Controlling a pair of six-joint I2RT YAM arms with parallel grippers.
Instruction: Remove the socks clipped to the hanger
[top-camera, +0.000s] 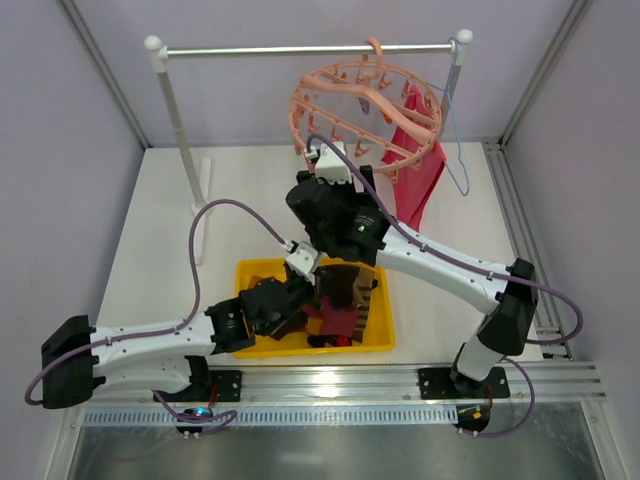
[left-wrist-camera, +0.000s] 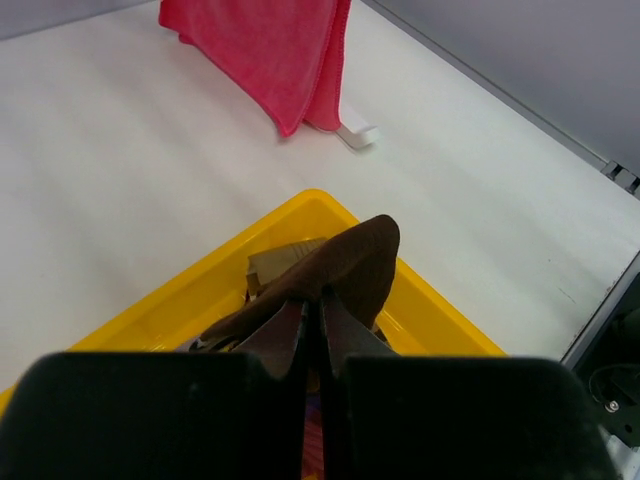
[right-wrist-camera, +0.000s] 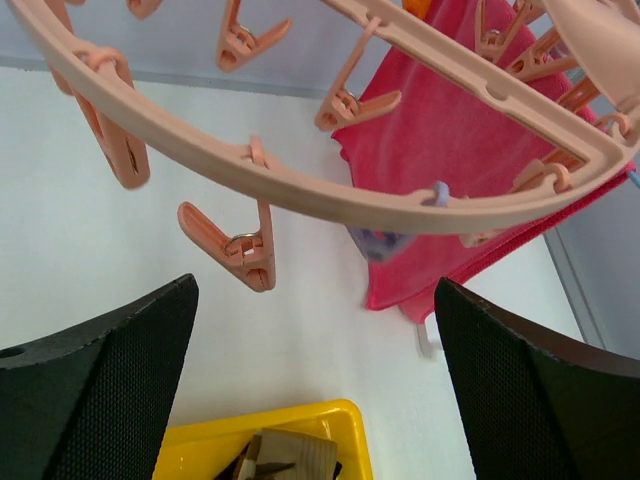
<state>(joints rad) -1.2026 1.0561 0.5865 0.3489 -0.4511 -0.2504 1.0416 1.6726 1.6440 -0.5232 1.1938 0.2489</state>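
Looking down from overhead, the salmon-pink ring hanger hooks on the metal rail at the back. The right claw is raised just under its near rim, so the right arm is much the nearer. The left claw sits low over the yellow bin, where a heap of patterned socks lies. A plain pink-red cloth droops beside the ring.

From the left wrist, the left claw is pressed together, pinching a soft, felt-like brown sock that pokes out above the glossy bin. A cream sock sits folded behind it.

From the right wrist, the right claw is spread wide with nothing between its mesh-faced fingers. The hanger's hard plastic rim sweeps left to right above and ahead of it. A sprung peg dangles bare from that rim, just over the gap. Farther right a blurred lavender scrap hangs under the rim, perhaps a last bit of sock, though I can't be sure. If it is, the claw needs to go up and to the right.
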